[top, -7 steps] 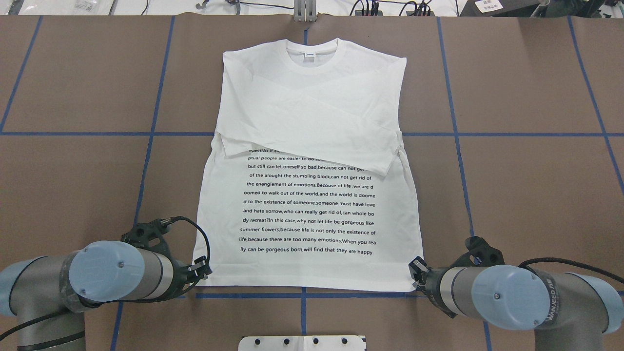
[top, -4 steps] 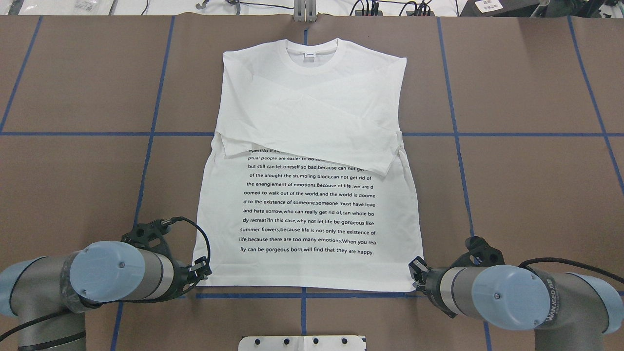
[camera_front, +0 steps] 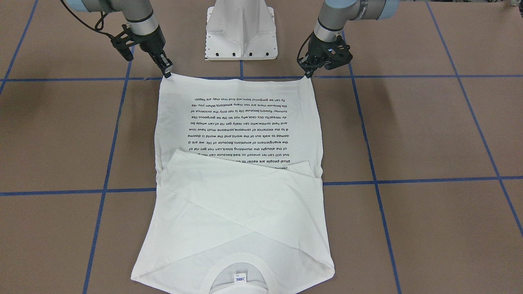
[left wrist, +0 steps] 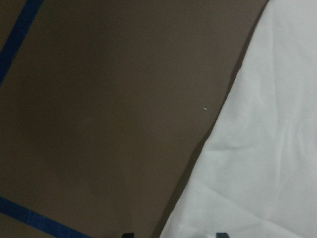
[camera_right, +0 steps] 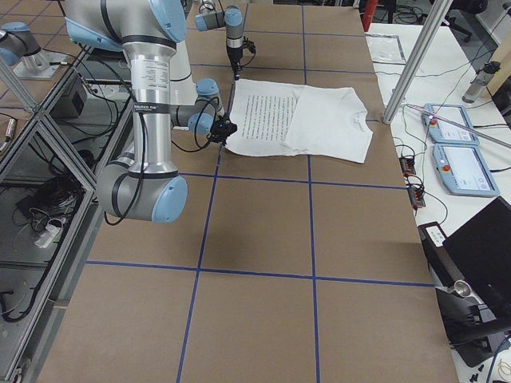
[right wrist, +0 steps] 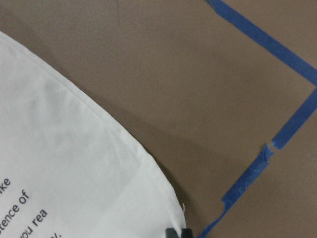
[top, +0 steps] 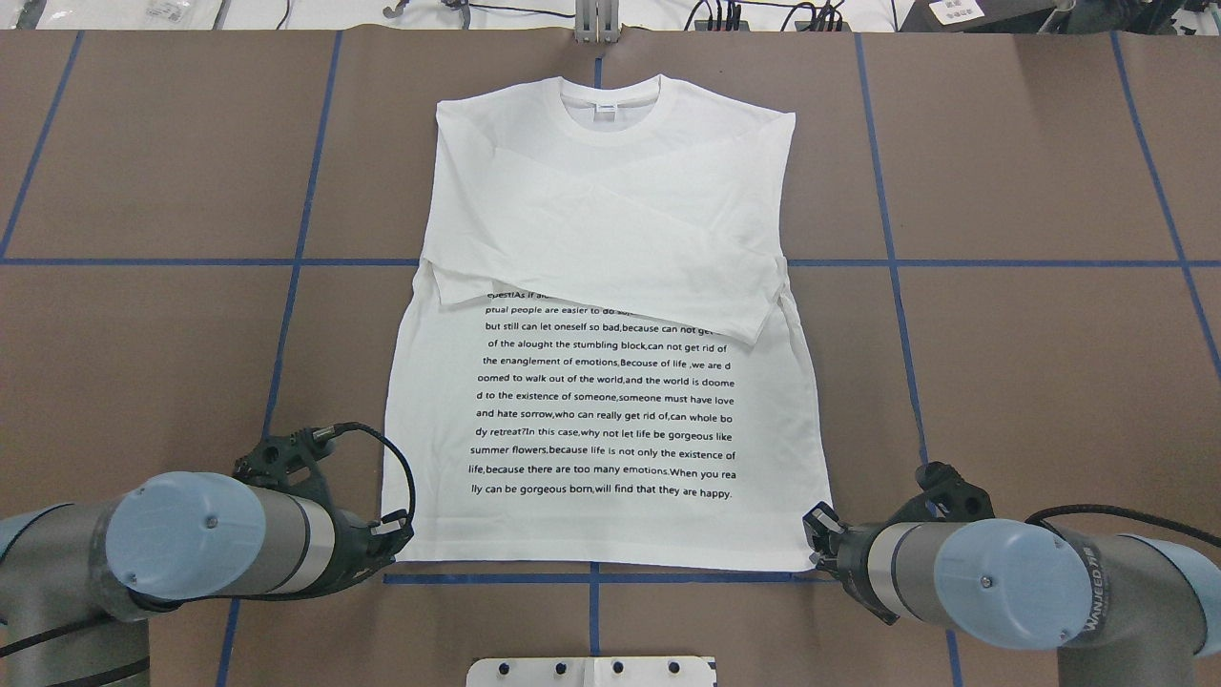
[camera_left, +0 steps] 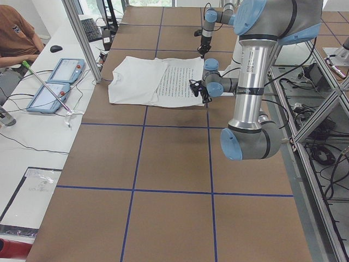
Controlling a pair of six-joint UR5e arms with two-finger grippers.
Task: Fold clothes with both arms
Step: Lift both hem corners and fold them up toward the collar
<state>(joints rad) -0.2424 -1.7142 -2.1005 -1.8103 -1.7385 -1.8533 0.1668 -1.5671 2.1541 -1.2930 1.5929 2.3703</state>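
The T-shirt (top: 601, 401) lies on the desk (top: 1030, 382); left tool (top: 401, 536) at its left hem corner, right tool (top: 817, 551) at the right.

You're looking at a brown surface (top: 1030, 382) gridded with blue tape lines (top: 591, 578) — a white T-shirt (top: 610, 401) lies flat on it, sleeves crossed over the chest, collar far, hem near the white pedestal base (camera_front: 241, 36).

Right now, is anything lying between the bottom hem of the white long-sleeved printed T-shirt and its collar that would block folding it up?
Nothing visible does. The white long-sleeved T-shirt lies flat, only its own sleeves crossed over the chest. The left gripper and right gripper are at the hem corners.
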